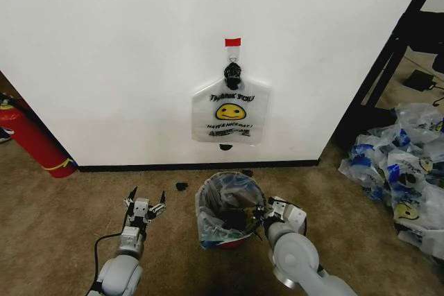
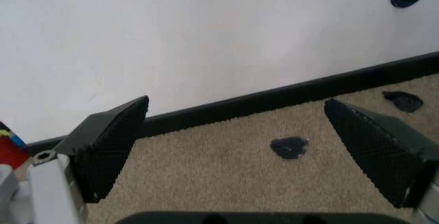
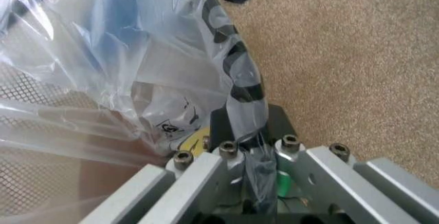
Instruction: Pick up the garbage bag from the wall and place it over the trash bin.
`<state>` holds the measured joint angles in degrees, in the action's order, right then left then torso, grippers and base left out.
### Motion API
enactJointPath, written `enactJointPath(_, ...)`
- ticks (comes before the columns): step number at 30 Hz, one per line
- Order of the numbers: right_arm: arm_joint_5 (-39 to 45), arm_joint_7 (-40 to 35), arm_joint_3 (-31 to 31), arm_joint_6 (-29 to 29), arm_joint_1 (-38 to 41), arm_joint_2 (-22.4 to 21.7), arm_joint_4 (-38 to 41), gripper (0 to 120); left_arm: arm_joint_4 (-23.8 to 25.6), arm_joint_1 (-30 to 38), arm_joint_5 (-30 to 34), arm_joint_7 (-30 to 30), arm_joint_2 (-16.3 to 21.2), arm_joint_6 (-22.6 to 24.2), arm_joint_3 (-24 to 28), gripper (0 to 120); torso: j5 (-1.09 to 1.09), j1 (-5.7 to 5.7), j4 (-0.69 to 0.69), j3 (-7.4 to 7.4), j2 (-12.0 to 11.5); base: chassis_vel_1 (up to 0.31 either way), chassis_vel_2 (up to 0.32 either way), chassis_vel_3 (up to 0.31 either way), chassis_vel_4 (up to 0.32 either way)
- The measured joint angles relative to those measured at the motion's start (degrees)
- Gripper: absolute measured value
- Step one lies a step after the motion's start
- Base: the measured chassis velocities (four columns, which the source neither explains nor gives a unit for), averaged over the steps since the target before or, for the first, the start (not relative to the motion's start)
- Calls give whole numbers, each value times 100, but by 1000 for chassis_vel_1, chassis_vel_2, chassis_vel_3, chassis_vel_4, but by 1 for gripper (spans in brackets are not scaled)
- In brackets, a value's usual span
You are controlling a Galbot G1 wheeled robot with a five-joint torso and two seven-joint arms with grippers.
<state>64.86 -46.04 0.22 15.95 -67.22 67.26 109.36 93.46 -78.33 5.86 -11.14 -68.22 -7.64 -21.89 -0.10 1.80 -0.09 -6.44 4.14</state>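
Note:
A see-through white garbage bag (image 1: 230, 112) with a yellow smiley and "THANK YOU" print hangs flat on the white wall (image 1: 104, 46), from a hook under a red tape strip (image 1: 232, 41). Below it stands the small round trash bin (image 1: 232, 243), with another thin plastic bag (image 1: 225, 195) draped over its rim. My right gripper (image 1: 265, 221) sits at the bin's right rim, shut on a strip of that bag's edge (image 3: 243, 95) beside the mesh bin wall (image 3: 41, 95). Left of the bin, my left gripper (image 1: 145, 202) hovers low over the carpet, open and holding nothing (image 2: 237, 102).
A red fire extinguisher (image 1: 31, 136) leans at the wall's left end. A heap of similar bags (image 1: 402, 171) lies at the right, beyond a black frame (image 1: 388, 53). Small black scraps (image 2: 289, 147) dot the carpet near the black baseboard (image 1: 194, 166).

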Motion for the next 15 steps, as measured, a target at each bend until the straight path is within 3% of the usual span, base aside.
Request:
enactJointPath(8, -130, -36, 0, 251, 48, 33, -70, 24, 17, -2, -25, 27, -1, -5, 1, 100, 0, 0, -1, 0, 0, 0, 0, 0, 0)
enactJointPath(12, -427, -173, -46, 369, -70, -2, 20, 45, 55, -21, -43, 39, -2, -14, 6, 100, 0, 0, 0, 0, 0, 0, 0, 0, 0)
enactJointPath(15, -480, -165, -39, 400, -163, -57, 123, 52, 71, -33, -43, 43, 7, -19, 6, 100, 0, 0, 0, 0, 0, 0, 0, 0, 0)
